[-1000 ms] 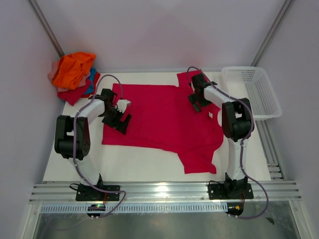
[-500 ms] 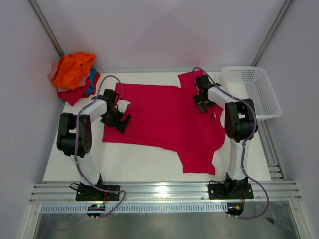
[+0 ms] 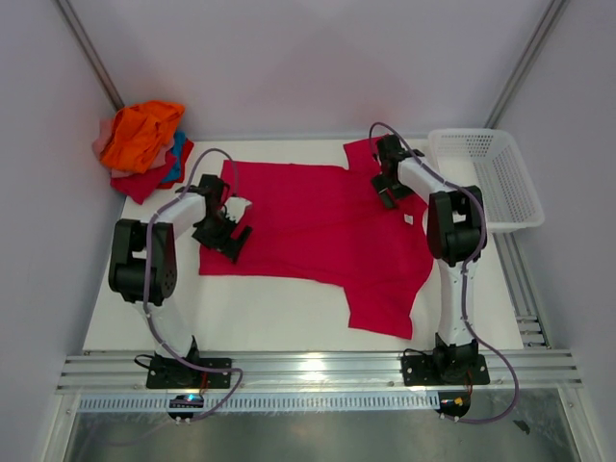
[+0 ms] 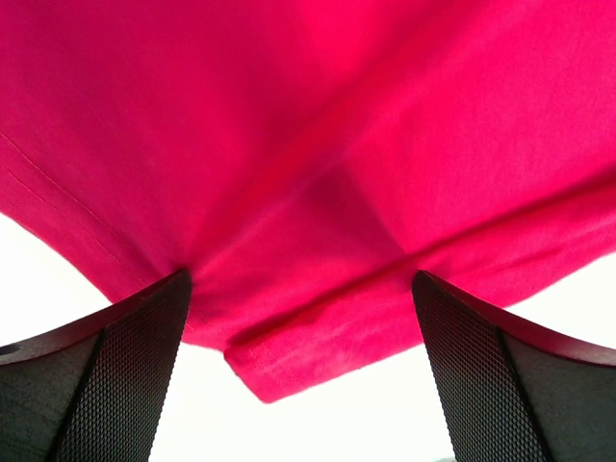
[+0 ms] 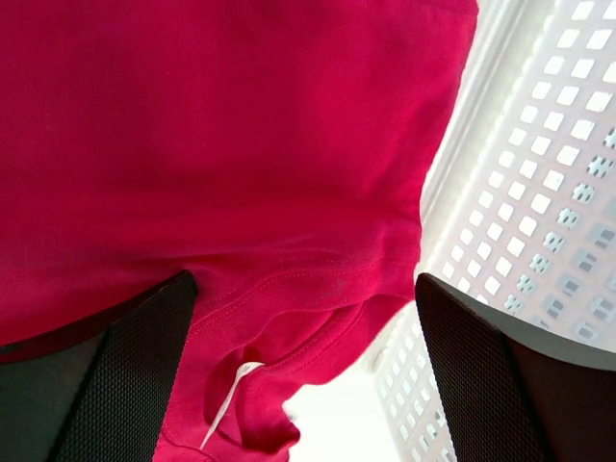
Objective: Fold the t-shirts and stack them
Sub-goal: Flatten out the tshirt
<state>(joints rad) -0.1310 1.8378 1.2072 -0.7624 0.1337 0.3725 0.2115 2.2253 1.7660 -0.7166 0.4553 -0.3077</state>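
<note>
Crimson t-shirt lies spread flat across the middle of the top view. Left gripper gapes wide, low over the folded hem corner at its left edge; right gripper, equally wide, hangs over the upper-right sleeve beside the white basket. Light, limp cloth, I'd judge: it will sag and slide, so pinch hems and corners, not the flat middle. Other t-shirts sit heaped upper left.

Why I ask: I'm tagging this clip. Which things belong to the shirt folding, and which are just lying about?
Part of the job:
- crimson t-shirt, spread out on the table
- pile of other t-shirts, far left corner

Just lying about:
- white mesh basket, far right
</note>
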